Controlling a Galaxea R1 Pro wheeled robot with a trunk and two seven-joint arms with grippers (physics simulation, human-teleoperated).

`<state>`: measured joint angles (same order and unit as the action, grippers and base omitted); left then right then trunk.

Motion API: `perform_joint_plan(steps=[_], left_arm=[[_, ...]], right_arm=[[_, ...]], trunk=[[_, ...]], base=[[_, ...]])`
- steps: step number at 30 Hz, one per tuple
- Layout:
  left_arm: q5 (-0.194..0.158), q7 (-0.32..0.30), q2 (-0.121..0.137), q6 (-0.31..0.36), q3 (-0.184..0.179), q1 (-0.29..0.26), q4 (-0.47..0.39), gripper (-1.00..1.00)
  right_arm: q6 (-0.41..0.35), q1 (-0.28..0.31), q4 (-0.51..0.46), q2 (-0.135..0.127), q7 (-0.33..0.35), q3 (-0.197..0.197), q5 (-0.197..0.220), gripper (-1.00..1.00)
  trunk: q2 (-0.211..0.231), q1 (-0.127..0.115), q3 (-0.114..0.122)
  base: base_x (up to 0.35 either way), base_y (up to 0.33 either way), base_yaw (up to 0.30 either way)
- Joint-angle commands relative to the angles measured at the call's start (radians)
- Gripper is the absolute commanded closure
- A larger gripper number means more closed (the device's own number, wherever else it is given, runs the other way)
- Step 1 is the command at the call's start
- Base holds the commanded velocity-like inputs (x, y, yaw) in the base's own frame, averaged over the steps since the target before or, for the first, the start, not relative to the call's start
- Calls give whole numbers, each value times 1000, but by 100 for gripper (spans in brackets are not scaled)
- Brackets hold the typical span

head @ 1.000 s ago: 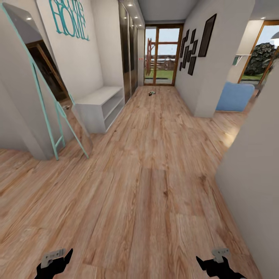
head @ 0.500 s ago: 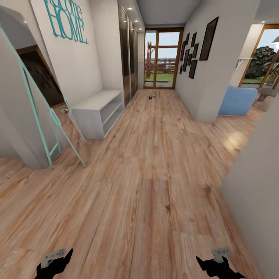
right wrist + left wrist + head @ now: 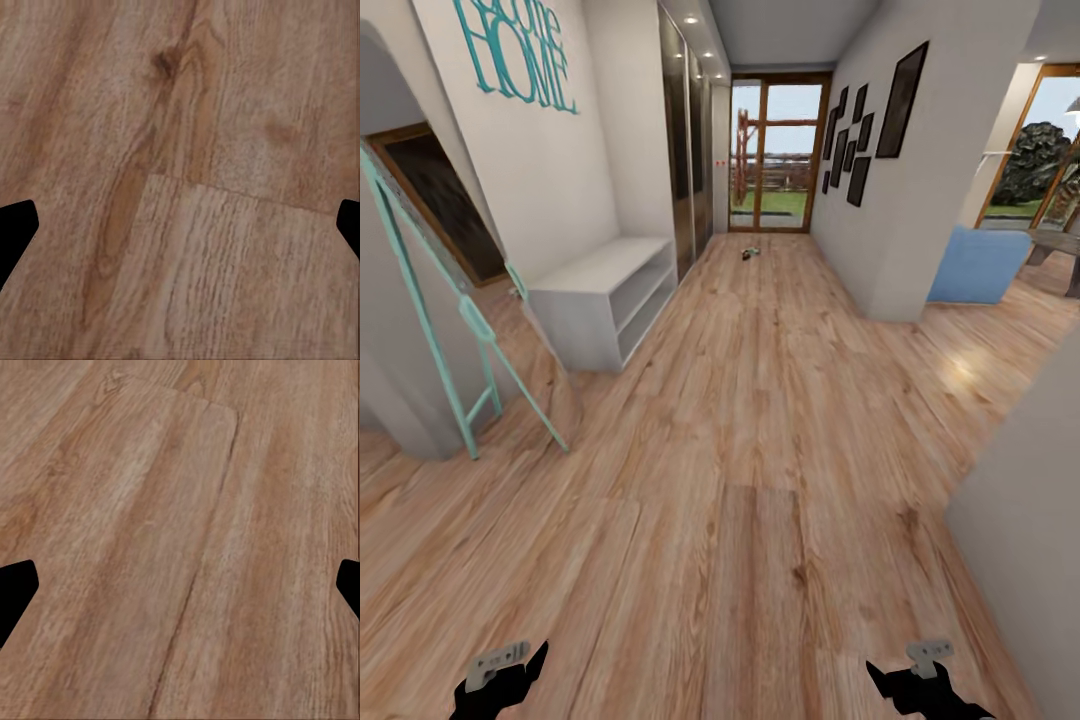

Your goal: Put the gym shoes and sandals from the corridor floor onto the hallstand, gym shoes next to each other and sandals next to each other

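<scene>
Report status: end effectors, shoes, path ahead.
Left end effector open, empty, over floor. Right end effector likewise. Small things on floor far down corridor by glass door, too small to identify. White shelf unit at left; path open.

On the white wall (image 3: pixel 575 150) to my left I read turquoise letters (image 3: pixel 518 50) spelling "HOME", the line above them unreadable.

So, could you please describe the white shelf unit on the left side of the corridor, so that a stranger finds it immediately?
Look at the left wall with the big turquoise HOME lettering. Directly under it, on the wood floor, stands the low white shelf unit, with a flat top and open compartments on its front. Unlike the turquoise-framed leaning mirror beside it, it is boxy and stands flat against the wall.
</scene>
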<state>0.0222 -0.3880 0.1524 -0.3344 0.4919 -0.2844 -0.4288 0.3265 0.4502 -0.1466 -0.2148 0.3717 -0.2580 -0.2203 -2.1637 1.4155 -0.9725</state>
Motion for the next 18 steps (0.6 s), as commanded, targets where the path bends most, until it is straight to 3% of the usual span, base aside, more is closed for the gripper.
perform_joint_plan(steps=[1, 18], left_arm=[[2, -9, -1, -2, 8, -1, 1, -100], [2, -9, -1, -2, 8, -1, 1, -100]], right_arm=[[3, 1, 1, 0, 4, -8, -9, -100], [3, 1, 1, 0, 4, -8, -10, -100]], trunk=[[0, 0, -1], [0, 0, 5]], base=[[338, 0, -160], [338, 0, -241]])
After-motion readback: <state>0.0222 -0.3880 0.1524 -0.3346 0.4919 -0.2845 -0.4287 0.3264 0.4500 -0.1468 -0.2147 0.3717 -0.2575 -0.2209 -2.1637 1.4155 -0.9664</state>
